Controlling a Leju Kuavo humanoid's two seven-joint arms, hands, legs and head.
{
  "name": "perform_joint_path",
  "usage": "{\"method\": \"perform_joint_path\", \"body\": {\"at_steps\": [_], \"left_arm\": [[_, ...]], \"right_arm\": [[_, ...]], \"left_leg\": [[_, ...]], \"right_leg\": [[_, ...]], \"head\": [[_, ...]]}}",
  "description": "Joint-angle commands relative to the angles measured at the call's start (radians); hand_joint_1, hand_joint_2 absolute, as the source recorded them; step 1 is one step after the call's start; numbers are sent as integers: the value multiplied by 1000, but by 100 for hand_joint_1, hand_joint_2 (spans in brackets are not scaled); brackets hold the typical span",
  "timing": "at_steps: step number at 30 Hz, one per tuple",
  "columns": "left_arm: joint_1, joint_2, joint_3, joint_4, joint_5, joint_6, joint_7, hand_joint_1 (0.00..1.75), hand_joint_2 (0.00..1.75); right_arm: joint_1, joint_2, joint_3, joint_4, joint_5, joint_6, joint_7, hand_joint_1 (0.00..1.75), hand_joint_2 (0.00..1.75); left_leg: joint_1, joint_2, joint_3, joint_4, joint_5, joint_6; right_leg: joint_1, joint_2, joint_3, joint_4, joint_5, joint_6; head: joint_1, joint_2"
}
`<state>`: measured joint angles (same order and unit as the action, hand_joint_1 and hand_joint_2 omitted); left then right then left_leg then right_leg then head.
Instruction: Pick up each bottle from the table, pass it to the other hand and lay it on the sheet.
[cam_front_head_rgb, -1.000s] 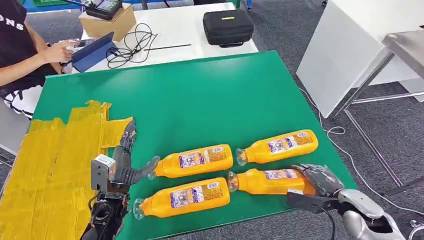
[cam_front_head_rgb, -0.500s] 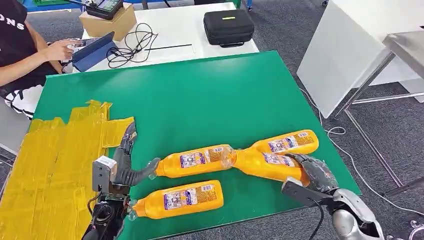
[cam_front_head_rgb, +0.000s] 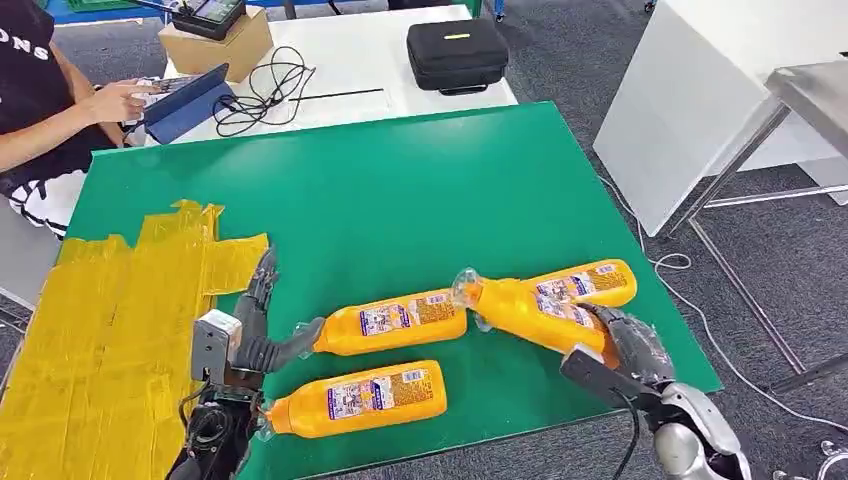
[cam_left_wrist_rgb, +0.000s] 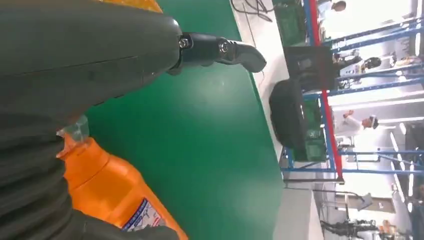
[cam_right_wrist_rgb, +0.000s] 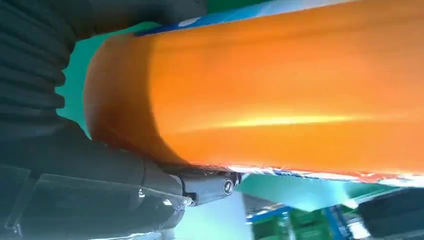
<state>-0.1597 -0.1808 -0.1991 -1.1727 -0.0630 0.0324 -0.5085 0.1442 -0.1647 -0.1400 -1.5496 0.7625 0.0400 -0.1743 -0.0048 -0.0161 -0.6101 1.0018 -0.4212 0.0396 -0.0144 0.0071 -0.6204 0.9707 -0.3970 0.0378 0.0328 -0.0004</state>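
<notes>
Head view: the robot's right hand (cam_front_head_rgb: 622, 345) grips an orange plastic juice bottle w/ a printed label (cam_front_head_rgb: 530, 310) by its base end, the bottle raised off the green tabletop (cam_front_head_rgb: 400, 190) and tilted, clear cap end pointing up and toward the table's middle. It crosses in front of a second orange bottle (cam_front_head_rgb: 595, 282) lying near the table's right edge. Two more orange bottles lie flat: one mid-table (cam_front_head_rgb: 392, 321), one close to the front edge (cam_front_head_rgb: 355, 398). The left hand (cam_front_head_rgb: 255, 325) rests low on the green top between the yellow taped sheet (cam_front_head_rgb: 100, 320) and the mid-table bottle, fingers apart, thumb reaching toward that bottle's neck, holding nothing. At a white table behind, a person (cam_front_head_rgb: 45, 100) works at a blue device; a black case (cam_front_head_rgb: 456, 52) sits nearby.

Left wrist view: the left hand's dark finger (cam_left_wrist_rgb: 220, 50) is stretched out over the green top; an orange bottle's neck (cam_left_wrist_rgb: 95, 175) lies just beside the palm, not gripped.

Right wrist view: the lifted bottle's orange body (cam_right_wrist_rgb: 280, 95) is wrapped by the right hand's dark fingers (cam_right_wrist_rgb: 200, 182), green top visible behind it.

Progress, as judged: early stage. No bottle lies on the yellow sheet yet. First bottle is picked up; hand-over to the left hand and laying down are left, then three more bottles.
</notes>
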Motion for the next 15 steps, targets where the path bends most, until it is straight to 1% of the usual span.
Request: {"method": "perform_joint_path", "body": {"at_steps": [1, 2, 3, 4, 5, 6, 7, 8, 10, 11, 13, 15], "left_arm": [[-19, -6, -23, -8, -16, -25, 36, 0, 175], [-24, 3, -44, -31, -7, -64, 32, 0, 175], [-27, 7, -60, -61, -2, -86, 40, 0, 175], [-40, 13, -83, -100, 2, -116, 60, 0, 175], [-53, 14, -95, -123, 7, -128, 79, 0, 175], [-69, 21, -116, -144, 7, -140, 89, 0, 175], [-90, 25, -135, -160, 25, -161, 108, 0, 175], [-104, 24, -146, -168, 37, -169, 115, 0, 175], [-133, 29, -178, -187, 52, -178, 127, 0, 175], [-148, 30, -191, -195, 64, -186, 136, 0, 175], [-168, 32, -216, -218, 73, -189, 156, 0, 175], [-172, 34, -236, -231, 71, -184, 169, 0, 175]], "right_arm": [[-92, 196, -33, 79, -165, -147, -27, 175, 175], [-98, 220, -35, 80, -254, -181, -85, 175, 175], [-102, 235, -11, 82, -285, -211, -116, 175, 175], [-114, 271, 21, 81, -338, -235, -167, 175, 175], [-128, 287, 54, 84, -355, -249, -188, 175, 175], [-146, 306, 88, 87, -394, -266, -229, 175, 175], [-176, 321, 127, 100, -434, -283, -258, 175, 175], [-200, 333, 147, 113, -468, -302, -278, 175, 175], [-247, 338, 191, 133, -541, -332, -309, 175, 175], [-263, 335, 206, 136, -577, -344, -324, 175, 175], [-288, 331, 234, 138, -616, -355, -332, 175, 175], [-303, 330, 254, 146, -637, -361, -333, 175, 175]], "left_leg": [[1, 3, 3, 0, -1, -2], [2, 5, 6, 0, -3, -3], [1, 3, 3, 0, -1, -2], [2, 4, 5, 1, -3, -3], [2, 5, 7, 1, -4, -3], [2, 4, 3, 1, -2, -3], [3, 6, 4, 3, -3, -4], [2, 6, 1, 2, -1, -3], [2, 8, 3, 2, -2, -3], [2, 6, 1, 1, 0, -2], [2, 7, 2, 2, -1, -3], [1, 4, 1, 2, 1, -3]], "right_leg": [[1, 2, 2, -1, 0, -1], [2, 3, 5, 0, -2, -2], [1, 2, 3, -1, -1, -1], [2, 2, 4, 0, -2, -2], [3, 2, 6, 0, -2, -2], [2, 2, 2, 0, -1, -2], [3, 4, 3, 2, -2, -3], [2, 5, 1, 2, 0, -2], [2, 6, 1, 1, 0, -2], [2, 5, -1, 1, 1, -2], [2, 4, 1, 2, 0, -2], [1, 2, 0, 2, 0, -2]], "head": [[0, 0], [0, 0], [-1, 0], [0, 0], [0, 0], [0, 0], [0, 0], [0, 0], [0, 0], [0, 0], [0, 0], [0, 0]]}}
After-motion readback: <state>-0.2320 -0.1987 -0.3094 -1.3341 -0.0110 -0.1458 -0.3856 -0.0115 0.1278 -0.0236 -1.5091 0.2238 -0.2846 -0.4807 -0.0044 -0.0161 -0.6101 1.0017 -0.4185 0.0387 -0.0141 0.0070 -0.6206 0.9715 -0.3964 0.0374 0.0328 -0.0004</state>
